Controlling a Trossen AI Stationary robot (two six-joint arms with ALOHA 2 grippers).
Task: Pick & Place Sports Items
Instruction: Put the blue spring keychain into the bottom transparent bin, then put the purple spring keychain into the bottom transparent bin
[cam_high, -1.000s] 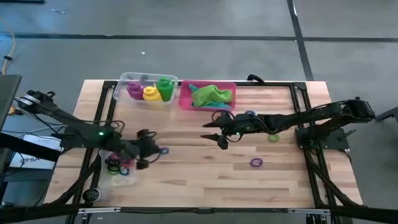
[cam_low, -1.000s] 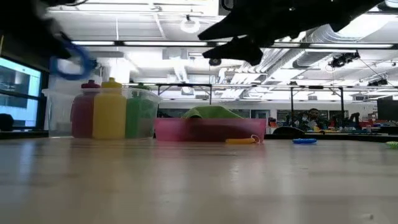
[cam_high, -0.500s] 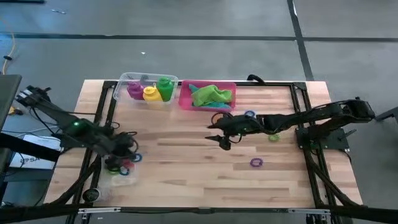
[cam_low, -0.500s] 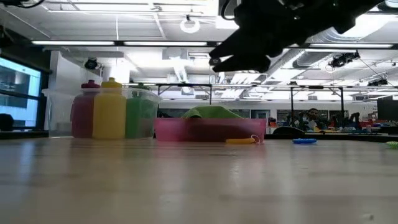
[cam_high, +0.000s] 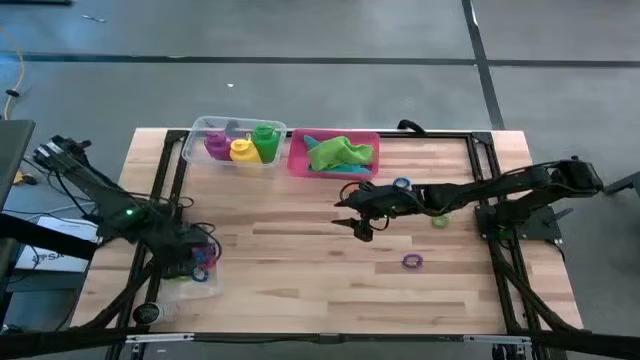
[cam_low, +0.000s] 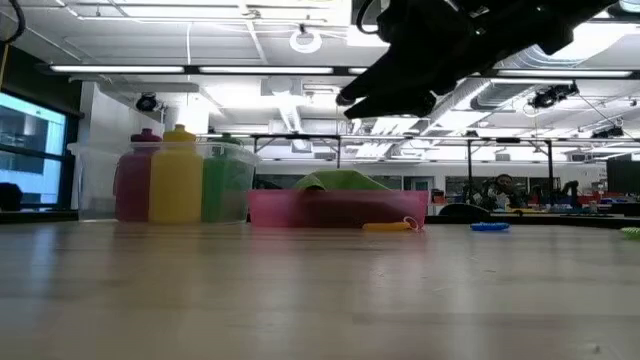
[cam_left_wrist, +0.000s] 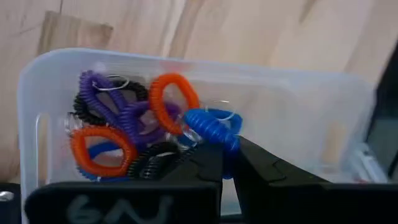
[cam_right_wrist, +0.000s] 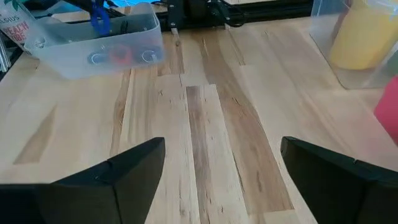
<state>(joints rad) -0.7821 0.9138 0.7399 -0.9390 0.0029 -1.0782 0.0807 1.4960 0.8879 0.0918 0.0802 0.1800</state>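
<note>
My left gripper (cam_high: 203, 255) is shut on a blue coil ring (cam_left_wrist: 211, 124) and stands over the clear tub (cam_high: 190, 272) at the table's near left. Several orange, purple, black and blue rings (cam_left_wrist: 124, 134) lie in that tub. My right gripper (cam_high: 352, 215) hangs open above the middle of the table with nothing between its fingers (cam_right_wrist: 124, 168). A purple ring (cam_high: 412, 261), a blue ring (cam_high: 401, 184) and a green ring (cam_high: 440, 220) lie loose on the wood at the right. My left gripper pinches one side of the blue ring's loop (cam_left_wrist: 227, 142) between its two fingertips. The fingers slant steeply down from above. The ring sticks out past the tips over the inside of the tub (cam_left_wrist: 298, 118); whether it touches the rings below, I cannot tell.
A clear tub (cam_high: 200, 130) with purple, yellow and green bottles stands at the far edge. Beside it is a pink tray (cam_high: 298, 160) holding a green cloth (cam_high: 340, 152). Black frame rails (cam_high: 500, 250) run along both sides of the table.
My left gripper has carried the blue ring toward the table's left edge, from over the bare wood to over the near-left tub. It has tipped further down and rolled. It has stayed shut on the ring.
</note>
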